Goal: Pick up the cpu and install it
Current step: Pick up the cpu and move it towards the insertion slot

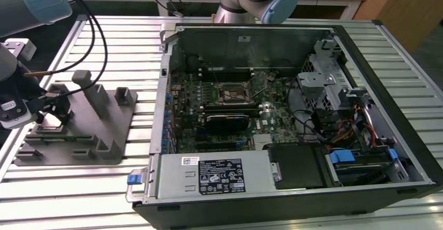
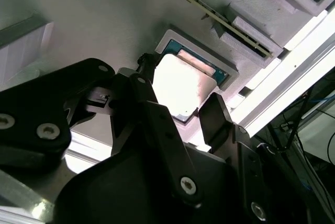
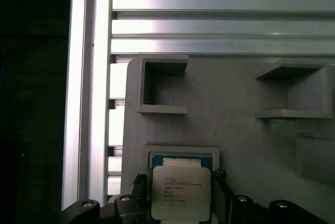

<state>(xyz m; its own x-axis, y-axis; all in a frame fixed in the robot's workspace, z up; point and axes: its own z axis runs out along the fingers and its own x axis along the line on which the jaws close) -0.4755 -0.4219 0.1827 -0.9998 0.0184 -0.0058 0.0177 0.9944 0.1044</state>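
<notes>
Right, I see the gripper (image 3: 180, 178) low over the grey tray (image 1: 114, 123) at the exterior view's left, straddling the cpu (image 3: 180, 195), which sits in a framed recess of that tray; whether it actually grips the chip I cannot tell

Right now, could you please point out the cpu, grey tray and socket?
cpu (image 3: 180, 192), first wrist view, centre of metal top.
grey tray (image 3: 230, 130), first wrist view, bare deck.
socket (image 1: 232, 93), exterior view, its middle.
</notes>
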